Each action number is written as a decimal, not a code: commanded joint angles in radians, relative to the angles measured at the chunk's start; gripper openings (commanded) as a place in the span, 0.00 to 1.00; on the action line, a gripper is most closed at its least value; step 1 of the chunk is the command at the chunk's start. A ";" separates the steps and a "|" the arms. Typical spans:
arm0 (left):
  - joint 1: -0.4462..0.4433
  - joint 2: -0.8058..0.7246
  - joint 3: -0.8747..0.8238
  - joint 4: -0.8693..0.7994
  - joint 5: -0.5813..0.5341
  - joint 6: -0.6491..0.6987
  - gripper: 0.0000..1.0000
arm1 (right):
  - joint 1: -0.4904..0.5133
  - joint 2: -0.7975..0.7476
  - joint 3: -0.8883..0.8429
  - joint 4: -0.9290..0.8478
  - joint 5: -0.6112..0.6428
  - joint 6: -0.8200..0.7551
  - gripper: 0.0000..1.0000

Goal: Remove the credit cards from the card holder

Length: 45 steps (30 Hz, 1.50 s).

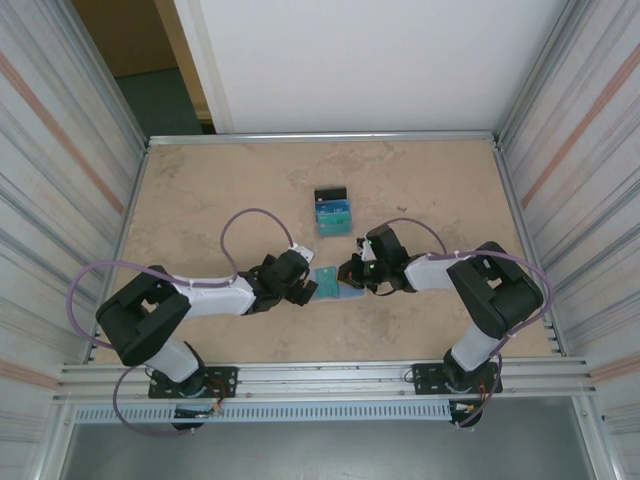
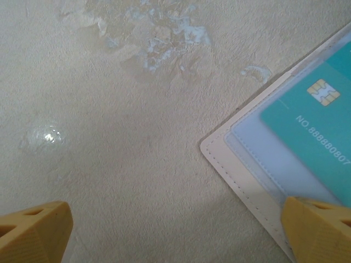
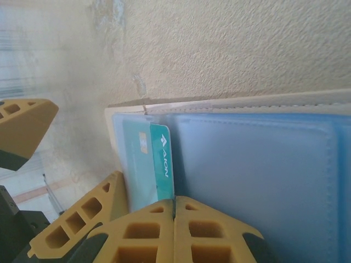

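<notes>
Currently the card holder [image 1: 330, 283] is laid open and flat on the table [image 1: 200, 200], between the two grippers, with its pale blue lining [image 3: 247, 164] turned upward. The right gripper [image 3: 174, 222] is closed, its fingers pressed together on the near edge of a teal card [image 3: 160, 164] that is partly seated in the end pocket. This grip is judged to be taken so that the card can be drawn out along the pocket.

The left gripper [image 2: 175, 233] is held with its fingers [image 2: 317, 226] spread wide apart and nothing between them. One fingertip lies over the stitched border of the holder, though contact cannot be confirmed. This placement is judged to serve as a hold-down, so that the holder is not dragged along with the card.

Farther back on the table, well apart from the holder, a pile of cards [image 1: 333, 218] is fanned out, with a black card [image 1: 330, 194] at its far end.

Counts:
- Card holders: one.
- Cards seen in the holder: one. Whether others lie beneath it cannot be told.
- Cards in the pile: black, blue and teal faces are made out, so at least three are judged present. The exact number cannot be read.
</notes>
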 commanded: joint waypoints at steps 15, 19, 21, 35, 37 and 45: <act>-0.002 -0.069 0.080 -0.090 0.014 0.046 0.99 | -0.018 -0.104 0.001 -0.150 0.075 -0.079 0.00; -0.009 -0.072 0.109 -0.090 0.030 0.052 0.99 | -0.009 -0.110 0.000 -0.150 0.082 -0.075 0.00; -0.014 -0.059 0.123 -0.090 0.032 0.058 0.99 | -0.006 -0.112 0.000 -0.152 0.086 -0.075 0.00; -0.044 0.098 0.176 -0.070 0.033 0.088 0.99 | -0.003 -0.124 -0.005 -0.156 0.088 -0.069 0.00; -0.047 0.108 0.179 -0.068 0.031 0.093 0.99 | -0.004 -0.132 -0.005 -0.163 0.094 -0.071 0.00; -0.045 0.120 0.169 -0.076 0.018 0.099 0.99 | -0.020 -0.176 -0.026 -0.195 0.114 -0.082 0.00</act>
